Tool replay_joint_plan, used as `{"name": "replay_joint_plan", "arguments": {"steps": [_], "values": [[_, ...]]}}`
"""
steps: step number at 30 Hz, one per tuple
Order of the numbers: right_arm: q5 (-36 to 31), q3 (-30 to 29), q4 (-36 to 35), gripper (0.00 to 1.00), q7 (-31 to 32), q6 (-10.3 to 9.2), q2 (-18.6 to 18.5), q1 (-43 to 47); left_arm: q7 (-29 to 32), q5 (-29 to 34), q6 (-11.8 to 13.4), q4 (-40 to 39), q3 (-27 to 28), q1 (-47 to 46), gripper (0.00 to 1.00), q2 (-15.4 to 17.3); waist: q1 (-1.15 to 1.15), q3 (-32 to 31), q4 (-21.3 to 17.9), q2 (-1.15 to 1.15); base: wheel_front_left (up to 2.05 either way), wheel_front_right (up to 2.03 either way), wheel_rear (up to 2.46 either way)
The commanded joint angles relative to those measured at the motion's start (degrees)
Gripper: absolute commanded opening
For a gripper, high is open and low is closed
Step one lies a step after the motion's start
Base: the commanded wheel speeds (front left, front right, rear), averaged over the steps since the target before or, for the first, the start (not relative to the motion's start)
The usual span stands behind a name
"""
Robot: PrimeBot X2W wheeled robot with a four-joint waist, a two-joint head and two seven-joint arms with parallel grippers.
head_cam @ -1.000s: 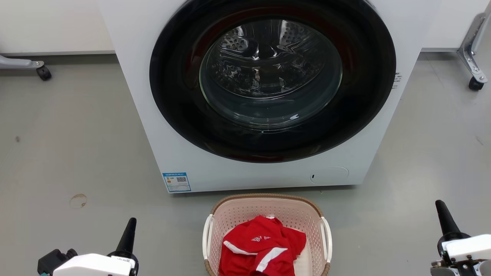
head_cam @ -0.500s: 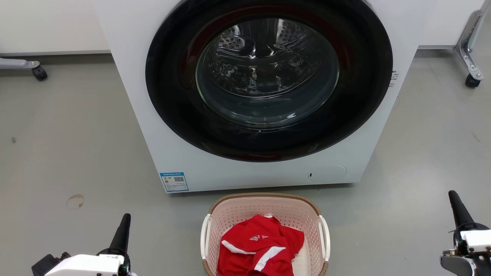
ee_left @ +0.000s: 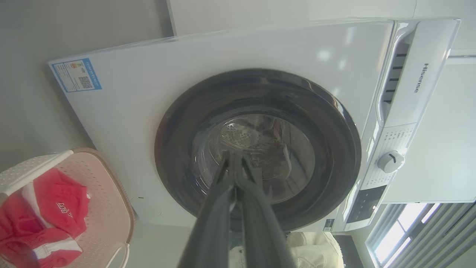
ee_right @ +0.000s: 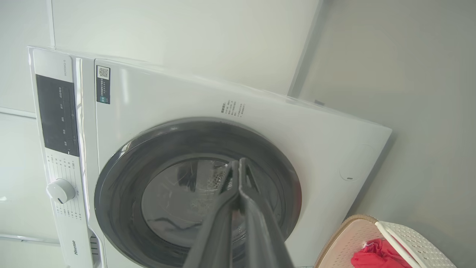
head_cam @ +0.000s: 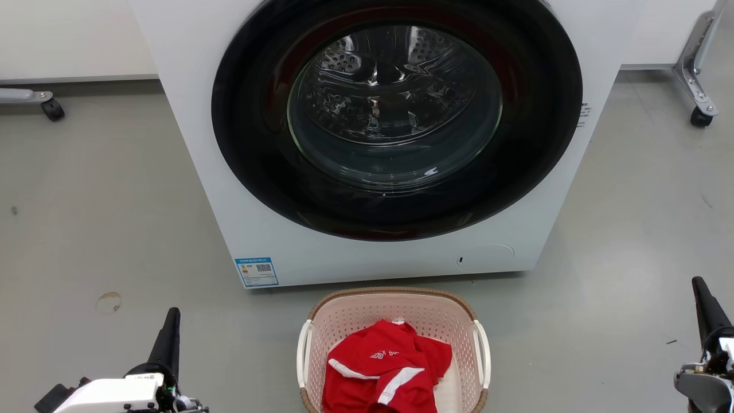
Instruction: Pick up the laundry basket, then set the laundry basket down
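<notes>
Nothing done yet: laundry basket (head_cam: pixel 393 290) seated on floor (head_cam: pixel 86 229) just before washing machine (head_cam: pixel 229 201), ungripped. left pincer (head_cam: pixel 170 321) and right pincer (head_cam: pixel 702 292) closed tight, empty, placed farther from washing machine, either side. Lift, set-down left.

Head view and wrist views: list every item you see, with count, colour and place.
washing machine: one, white with dark round door, on the floor ahead
laundry basket: one, pale pink with brown rim, on the floor before the machine
garment: one, red with white stripes, inside the basket
label: one, blue, machine's lower left corner
castors: two, black, far left and far right
left fingers: one pair, dark, shut, lower left
right fingers: one pair, dark, shut, lower right
</notes>
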Motion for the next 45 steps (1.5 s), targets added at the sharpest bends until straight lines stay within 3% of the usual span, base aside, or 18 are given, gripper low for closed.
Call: {"name": "replay_joint_plan", "arguments": {"steps": [1, 45], "values": [[1.5, 0.3, -2.0, 0.0, 0.8, -0.13, -1.8, -3.6, 0.4, -0.9, -0.8, -1.4, 2.5, -3.1, 0.0, 0.2, 0.0, 0.0, 0.0, 0.0, 0.0, 0.0, 0.0], [2.0, -0.8, -2.2, 0.0, 1.6, -0.13, -1.4, -3.8, 1.1, -1.2, -1.1, -1.4, 3.7, -3.3, 0.0, -0.6, 0.0, 0.1, -0.1, 0.0, 0.0, 0.0, 0.0]]}}
